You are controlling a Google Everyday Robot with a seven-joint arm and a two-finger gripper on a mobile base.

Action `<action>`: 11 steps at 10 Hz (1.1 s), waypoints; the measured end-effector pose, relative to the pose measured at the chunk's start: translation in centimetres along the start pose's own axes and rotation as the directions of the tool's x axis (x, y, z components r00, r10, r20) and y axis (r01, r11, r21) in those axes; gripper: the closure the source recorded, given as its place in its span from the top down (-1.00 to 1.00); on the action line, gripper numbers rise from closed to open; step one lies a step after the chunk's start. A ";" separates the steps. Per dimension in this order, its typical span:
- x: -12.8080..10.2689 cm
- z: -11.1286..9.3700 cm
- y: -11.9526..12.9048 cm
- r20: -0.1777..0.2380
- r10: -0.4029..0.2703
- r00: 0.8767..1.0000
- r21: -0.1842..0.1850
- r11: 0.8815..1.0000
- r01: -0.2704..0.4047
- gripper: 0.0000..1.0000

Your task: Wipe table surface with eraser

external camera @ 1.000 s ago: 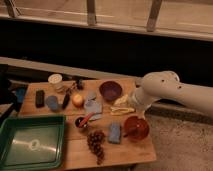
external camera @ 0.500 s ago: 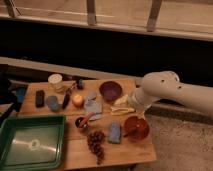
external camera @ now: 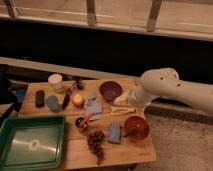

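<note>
Item, step in hand: the approach, by our judgement; nothing is grasped and no wiping has begun. Item, gripper (external camera: 122,102): at the end of the white arm (external camera: 165,90) that reaches in from the right, well above the right half of the table surface (external camera: 127,150), just beside the purple bowl (external camera: 110,90); jaws wide and, as far as we can see, holding nothing. Item, eraser (external camera: 40,98): lying flat near the far left edge, well apart from the gripper, with much clutter between. Next move, as we judge it: carry the gripper leftward over the clutter, come down with the jaws astride the eraser, and close. Item, surface: light wood, crowded; green tray (external camera: 32,142) at the front left; white cup (external camera: 55,80) at the back; dark stick (external camera: 66,101) and an orange fruit (external camera: 77,100) near the middle; grapes (external camera: 96,144) and a blue-grey pad (external camera: 114,133) toward the front; brown bowl (external camera: 136,127) at the right; little bare wood for a stroke. Item, room: dim; a dark wall with a railing (external camera: 90,12) behind; speckled floor (external camera: 185,145) to the right.
</note>
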 end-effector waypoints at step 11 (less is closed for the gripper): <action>0.7 5.5 24.1 -0.072 -0.407 0.911 0.013 0.913 0.409 0.57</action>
